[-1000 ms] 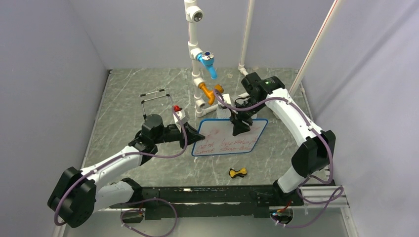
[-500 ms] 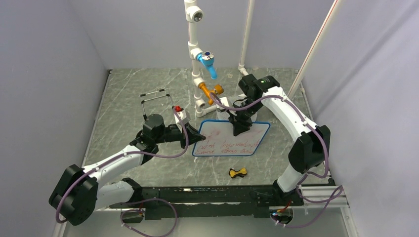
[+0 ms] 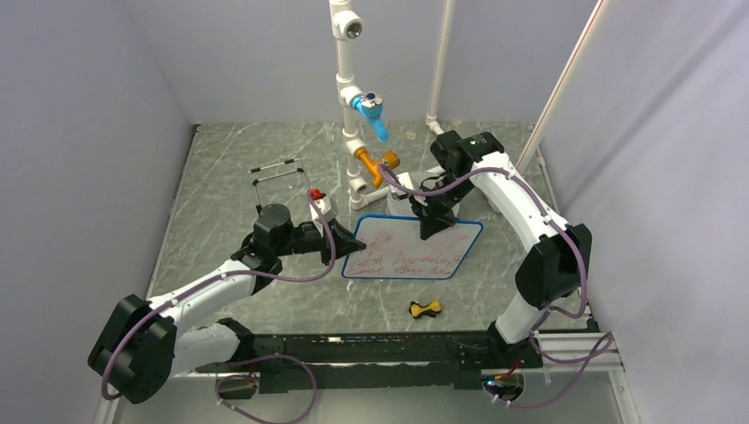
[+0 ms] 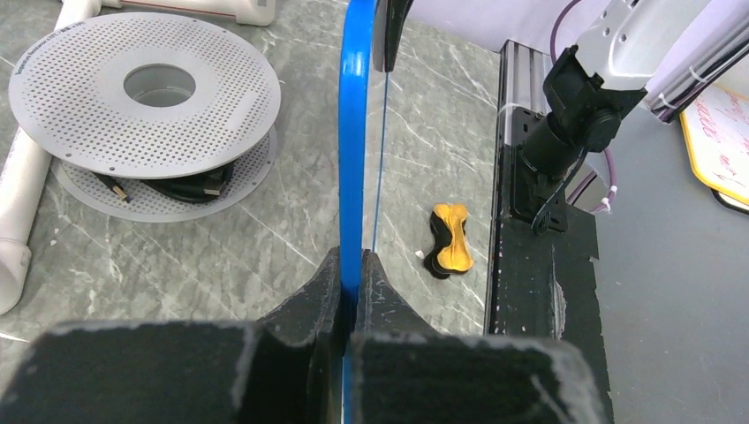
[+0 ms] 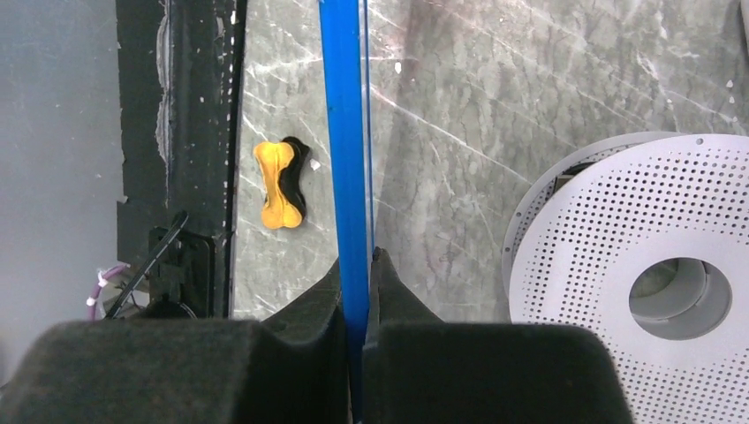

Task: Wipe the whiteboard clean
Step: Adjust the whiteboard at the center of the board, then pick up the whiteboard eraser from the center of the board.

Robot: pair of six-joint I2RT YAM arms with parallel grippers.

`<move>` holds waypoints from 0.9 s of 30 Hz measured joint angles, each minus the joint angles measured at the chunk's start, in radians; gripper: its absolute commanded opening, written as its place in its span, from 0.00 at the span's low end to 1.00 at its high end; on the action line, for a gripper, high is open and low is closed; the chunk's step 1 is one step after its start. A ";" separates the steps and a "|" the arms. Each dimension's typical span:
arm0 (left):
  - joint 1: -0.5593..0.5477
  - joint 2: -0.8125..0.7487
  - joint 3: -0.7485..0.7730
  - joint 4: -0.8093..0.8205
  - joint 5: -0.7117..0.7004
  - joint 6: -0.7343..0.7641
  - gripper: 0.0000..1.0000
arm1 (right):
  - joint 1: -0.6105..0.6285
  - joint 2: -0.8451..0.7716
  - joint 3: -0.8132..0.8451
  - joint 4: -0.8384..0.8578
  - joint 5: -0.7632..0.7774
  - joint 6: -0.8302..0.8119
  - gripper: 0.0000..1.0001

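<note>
Whiteboard [image 3: 408, 253]: glossy face, smooth blue plastic frame. Table [image 3: 228, 170]: marbled grey, smooth. Perforated disc [image 4: 79, 115]: matt grey.

You are looking at two arms, the left arm [image 3: 208, 287] and the right arm [image 3: 521, 203], each wearing smooth white shells between bulky black round joints. A purple cable [image 3: 300, 279] is looping loosely along each one. A small green light [image 3: 474, 139] is glowing on the right arm's black wrist block. The left pincer [image 4: 351, 265] and right pincer [image 5: 356, 265] are showing matte black tapered fingers on grainy black housings.
</note>
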 measured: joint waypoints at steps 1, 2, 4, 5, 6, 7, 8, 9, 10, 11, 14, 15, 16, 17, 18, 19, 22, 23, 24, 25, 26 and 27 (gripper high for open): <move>0.000 0.000 -0.002 0.003 -0.001 -0.001 0.29 | 0.000 0.000 0.000 -0.002 0.000 0.000 0.00; 0.000 0.000 -0.003 0.005 -0.004 -0.005 0.37 | -0.001 0.001 0.000 -0.004 0.000 0.000 0.00; 0.000 -0.012 -0.007 0.006 -0.029 -0.017 0.58 | 0.000 0.001 0.000 -0.003 0.004 0.010 0.00; 0.000 -0.025 -0.007 0.001 -0.045 -0.014 0.64 | 0.000 0.001 0.000 0.000 0.008 0.012 0.00; 0.002 -0.045 -0.007 -0.006 -0.064 -0.022 0.70 | -0.001 0.001 0.000 0.005 0.013 0.020 0.00; 0.003 -0.080 -0.009 -0.018 -0.093 -0.027 0.75 | -0.002 0.001 0.000 0.010 0.019 0.026 0.00; 0.004 -0.112 -0.012 -0.026 -0.114 -0.026 0.80 | -0.002 0.001 0.000 0.016 0.024 0.032 0.00; 0.003 -0.154 -0.017 -0.039 -0.142 -0.026 0.84 | -0.003 0.001 0.000 0.022 0.027 0.040 0.00; 0.003 -0.206 -0.026 -0.052 -0.171 -0.021 0.86 | -0.004 0.001 0.000 0.028 0.027 0.048 0.00; 0.003 -0.261 -0.036 -0.072 -0.202 -0.014 0.90 | -0.004 0.001 0.000 0.033 0.027 0.055 0.00; -0.004 -0.397 -0.056 -0.140 -0.280 -0.002 0.99 | -0.006 0.001 0.000 0.055 0.021 0.081 0.00; -0.021 -0.433 -0.059 -0.169 -0.312 0.002 0.99 | -0.006 0.001 0.000 0.062 0.016 0.089 0.00; -0.046 -0.459 -0.059 -0.196 -0.338 0.008 0.99 | -0.006 0.001 0.000 0.068 0.010 0.097 0.00; -0.087 -0.479 -0.059 -0.221 -0.365 0.016 0.99 | -0.006 0.001 0.000 0.072 0.005 0.102 0.00; -0.124 -0.487 -0.059 -0.238 -0.382 0.019 0.99 | -0.006 0.002 0.000 0.076 -0.001 0.109 0.00; -0.178 -0.484 -0.058 -0.257 -0.405 0.027 0.99 | -0.006 0.003 0.000 0.077 -0.002 0.115 0.00; -0.350 -0.413 -0.048 -0.300 -0.494 0.066 0.99 | 0.000 0.008 -0.002 0.082 -0.001 0.133 0.00; -0.418 -0.361 -0.035 -0.308 -0.533 0.087 0.99 | 0.006 0.008 -0.006 0.088 0.000 0.141 0.00; -0.490 -0.297 -0.013 -0.316 -0.571 0.115 0.99 | 0.011 0.008 -0.012 0.096 0.001 0.148 0.00; -0.554 -0.220 0.018 -0.328 -0.612 0.146 0.99 | 0.020 0.008 -0.024 0.112 0.007 0.163 0.00; -0.590 -0.164 0.043 -0.334 -0.633 0.165 0.99 | 0.030 0.008 -0.034 0.124 0.014 0.175 0.00; -0.643 -0.074 0.093 -0.355 -0.666 0.200 0.99 | 0.044 0.008 -0.049 0.138 0.028 0.190 0.00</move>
